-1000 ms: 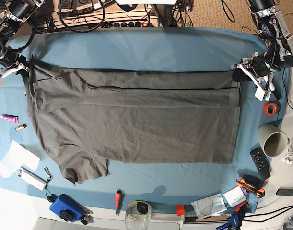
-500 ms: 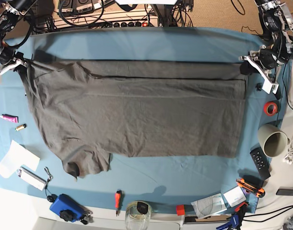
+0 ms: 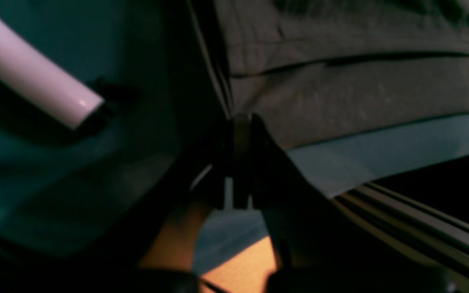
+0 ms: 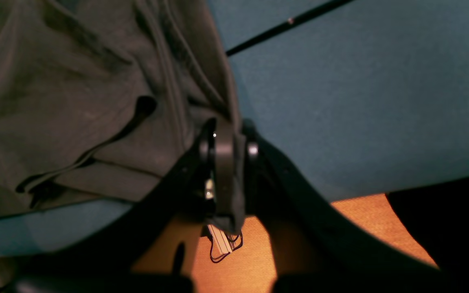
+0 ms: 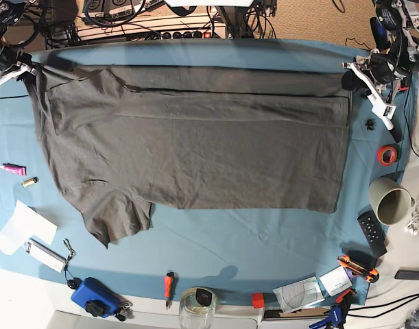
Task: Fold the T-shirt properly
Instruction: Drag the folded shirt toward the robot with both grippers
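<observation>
- Lining the near edge of the surface are loose items: a blue device, a red-handled tool, a glass jar and an orange cutter.
- A remote, a grey cup and a red tape roll sit near the base view's right edge, apart from the garment.
- A teal-blue tablecloth covers the surface.
- The T-shirt lies spread across the middle of the tablecloth, dark grey and wrinkled, with 1 sleeve pointing toward the near edge.
- A folded band runs along the far long edge of the T-shirt.
- The right claw is closed on a bunched corner of the T-shirt at the far corner on the base view's left; fabric is pinched between its jaws.
- The left claw is closed on the T-shirt edge at the far corner on the base view's right; this view is blurred.
- Beyond the far edge of the surface lie cables and a power strip.
</observation>
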Controlling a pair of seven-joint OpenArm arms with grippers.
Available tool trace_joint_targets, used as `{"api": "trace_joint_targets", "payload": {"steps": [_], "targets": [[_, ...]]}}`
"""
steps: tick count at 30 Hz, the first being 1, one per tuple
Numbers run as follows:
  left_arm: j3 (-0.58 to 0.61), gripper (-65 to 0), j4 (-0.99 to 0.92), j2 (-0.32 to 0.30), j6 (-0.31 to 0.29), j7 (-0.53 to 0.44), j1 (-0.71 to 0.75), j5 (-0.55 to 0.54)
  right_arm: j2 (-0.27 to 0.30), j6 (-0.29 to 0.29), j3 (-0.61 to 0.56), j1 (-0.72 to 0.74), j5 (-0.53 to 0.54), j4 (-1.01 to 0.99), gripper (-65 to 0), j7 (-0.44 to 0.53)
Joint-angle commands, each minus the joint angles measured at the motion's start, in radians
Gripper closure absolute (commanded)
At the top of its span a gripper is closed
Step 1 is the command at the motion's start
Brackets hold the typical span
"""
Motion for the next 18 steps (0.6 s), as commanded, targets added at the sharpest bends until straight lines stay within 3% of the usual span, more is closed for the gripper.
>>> {"api": "trace_joint_targets", "payload": {"steps": [1,18], "targets": [[-0.008,0.0,0.026,-0.016,-0.001,-0.005,0.008,-0.006,0.029,0.006,0.015,-0.002,0.003,0.018,0.0,0.017],[-0.009,0.0,0.033,-0.016,0.0,-0.006,0.039,0.017,0.028,0.006,0.015,-0.007,0.002,0.018,0.0,0.004]]}}
